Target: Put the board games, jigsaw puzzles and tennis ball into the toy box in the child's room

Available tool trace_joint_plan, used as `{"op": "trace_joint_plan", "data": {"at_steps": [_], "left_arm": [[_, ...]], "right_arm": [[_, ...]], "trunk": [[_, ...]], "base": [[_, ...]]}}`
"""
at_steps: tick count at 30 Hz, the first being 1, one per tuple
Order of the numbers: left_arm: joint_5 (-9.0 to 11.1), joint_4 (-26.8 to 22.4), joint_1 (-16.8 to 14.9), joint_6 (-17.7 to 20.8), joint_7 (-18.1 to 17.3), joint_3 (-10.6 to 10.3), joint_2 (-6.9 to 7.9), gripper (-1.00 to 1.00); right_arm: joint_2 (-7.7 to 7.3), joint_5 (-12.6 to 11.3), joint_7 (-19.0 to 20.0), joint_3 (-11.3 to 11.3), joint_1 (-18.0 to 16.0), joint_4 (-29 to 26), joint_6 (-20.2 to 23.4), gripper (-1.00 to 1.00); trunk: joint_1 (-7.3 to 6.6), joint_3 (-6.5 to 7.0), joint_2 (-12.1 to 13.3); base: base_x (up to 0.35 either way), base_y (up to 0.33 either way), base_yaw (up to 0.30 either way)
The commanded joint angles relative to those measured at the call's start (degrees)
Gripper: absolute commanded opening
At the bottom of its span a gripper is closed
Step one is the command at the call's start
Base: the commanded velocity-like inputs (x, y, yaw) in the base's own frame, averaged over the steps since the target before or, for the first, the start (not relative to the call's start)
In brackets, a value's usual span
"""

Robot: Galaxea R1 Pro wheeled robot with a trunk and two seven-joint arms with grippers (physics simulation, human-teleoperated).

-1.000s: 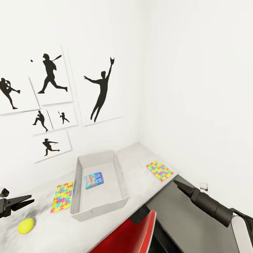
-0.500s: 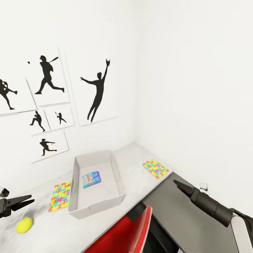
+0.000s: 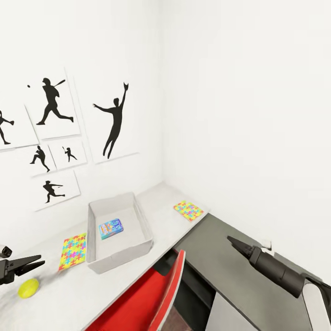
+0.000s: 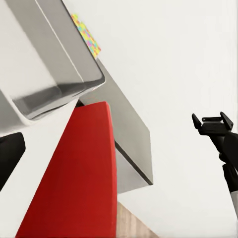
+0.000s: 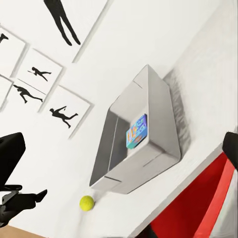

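One blue board game [image 3: 111, 228] lies flat inside the grey toy box [image 3: 140, 219] on the pale table [image 3: 156, 202]. Two bright jigsaw puzzles [image 3: 73, 251] sit on the table, one just beside the box and one [image 3: 188, 210] near the far corner. The yellow tennis ball [image 3: 28, 288] rests on the table left of the box. A red chair [image 3: 147, 301] stands close below the box. The left gripper [image 3: 28, 265] hangs spread apart near the ball, holding nothing. The right gripper [image 3: 232, 241] is spread open and empty, over the dark cabinet top [image 3: 216, 257].
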Motion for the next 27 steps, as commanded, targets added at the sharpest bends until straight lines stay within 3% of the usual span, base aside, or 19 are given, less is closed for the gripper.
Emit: {"op": "trace_joint_plan", "data": {"at_steps": [1, 27], "left_arm": [[0.0, 0.0, 0.0, 0.6, -0.2, 0.0, 0.02, 1.0], [0.0, -0.2, 0.0, 0.7, -0.2, 0.1, 0.13, 1.0]], "right_arm": [[-0.01, 0.1, 0.2, -0.1, -0.1, 0.0, 0.2, 1.0], [-0.15, 0.1, 0.2, -0.1, -0.1, 0.1, 0.2, 1.0]], "trunk": [[0.02, -0.08, -0.1], [0.02, 1.27, -0.1]], "base": [[-0.175, 0.018, -0.244], [-0.019, 0.002, -0.248]]}}
